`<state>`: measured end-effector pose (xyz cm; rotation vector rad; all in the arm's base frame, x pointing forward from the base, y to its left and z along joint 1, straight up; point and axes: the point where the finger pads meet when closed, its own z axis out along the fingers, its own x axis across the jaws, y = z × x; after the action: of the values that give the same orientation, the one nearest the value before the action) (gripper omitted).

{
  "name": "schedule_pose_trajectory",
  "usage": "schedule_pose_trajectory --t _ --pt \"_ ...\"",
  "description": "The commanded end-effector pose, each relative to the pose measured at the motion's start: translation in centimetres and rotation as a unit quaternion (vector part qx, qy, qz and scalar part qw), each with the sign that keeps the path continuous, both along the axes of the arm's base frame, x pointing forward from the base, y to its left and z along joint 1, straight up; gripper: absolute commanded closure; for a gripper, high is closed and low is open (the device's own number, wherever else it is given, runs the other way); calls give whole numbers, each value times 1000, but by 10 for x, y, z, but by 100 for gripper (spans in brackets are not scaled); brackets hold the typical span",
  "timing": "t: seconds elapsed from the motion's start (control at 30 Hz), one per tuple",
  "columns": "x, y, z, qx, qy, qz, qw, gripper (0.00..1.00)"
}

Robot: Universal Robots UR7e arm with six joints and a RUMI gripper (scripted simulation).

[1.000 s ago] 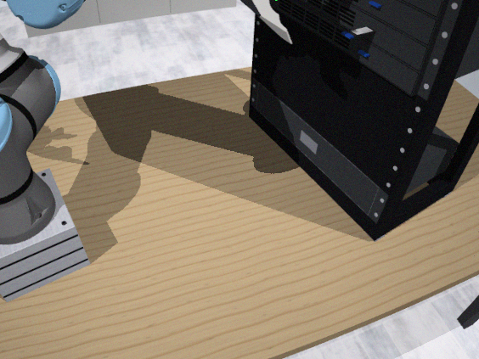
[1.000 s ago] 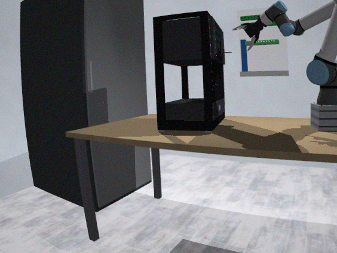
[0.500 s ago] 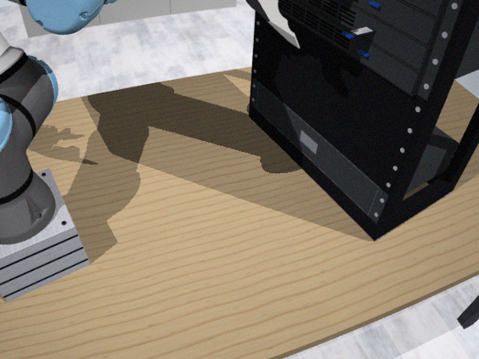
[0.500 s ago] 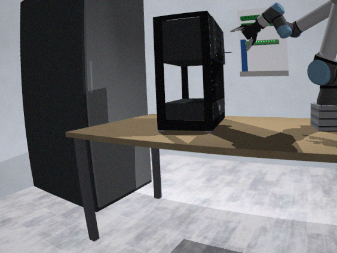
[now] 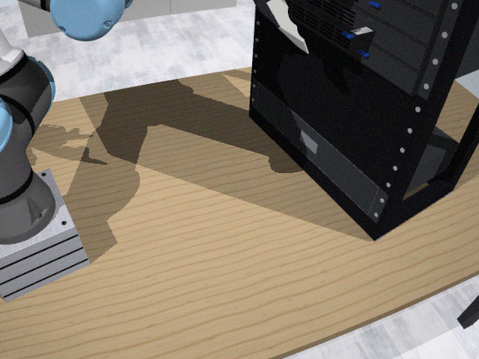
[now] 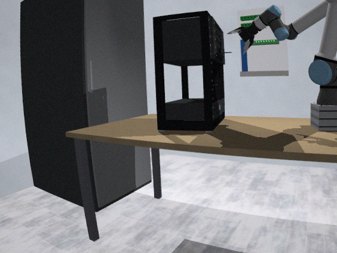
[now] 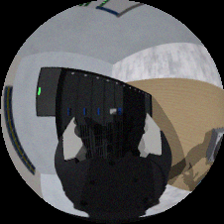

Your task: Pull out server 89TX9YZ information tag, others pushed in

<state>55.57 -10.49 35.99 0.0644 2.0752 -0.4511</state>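
- Jaws parted and nothing between them, the gripper (image 5: 293, 28) (image 6: 236, 43) (image 7: 110, 116) hangs before the server rack (image 5: 418, 145) (image 6: 206, 72) (image 7: 60, 94), its fingertips apart from the front in the exterior view.
- One information tag (image 5: 362, 30) (image 6: 227, 52) (image 7: 113, 111) juts from the rack's upper section, its pale top showing and a blue tab at its end. The print is too small to read, so whether it belongs to server 89TX9YZ cannot be told.
- Other blue tabs, among them one (image 5: 374, 4) above the extended tag, sit close to the server fronts.
- Upright on the wooden table (image 5: 212, 251) (image 6: 119, 132) (image 7: 183, 109), the rack faces the arm, whose metal base (image 5: 47, 255) (image 6: 318, 117) stands well apart from it.
- Behind the table rises a tall dark cabinet (image 6: 54, 87) (image 7: 47, 89), a green light glowing near its top.
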Motion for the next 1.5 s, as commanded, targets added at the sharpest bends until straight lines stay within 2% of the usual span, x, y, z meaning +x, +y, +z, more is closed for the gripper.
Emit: schedule_pose_trajectory --t 0.0,1.47 --pt "6 1 -3 0 -1 0 1000 0" --pt "10 1 -6 0 -1 0 1000 0"
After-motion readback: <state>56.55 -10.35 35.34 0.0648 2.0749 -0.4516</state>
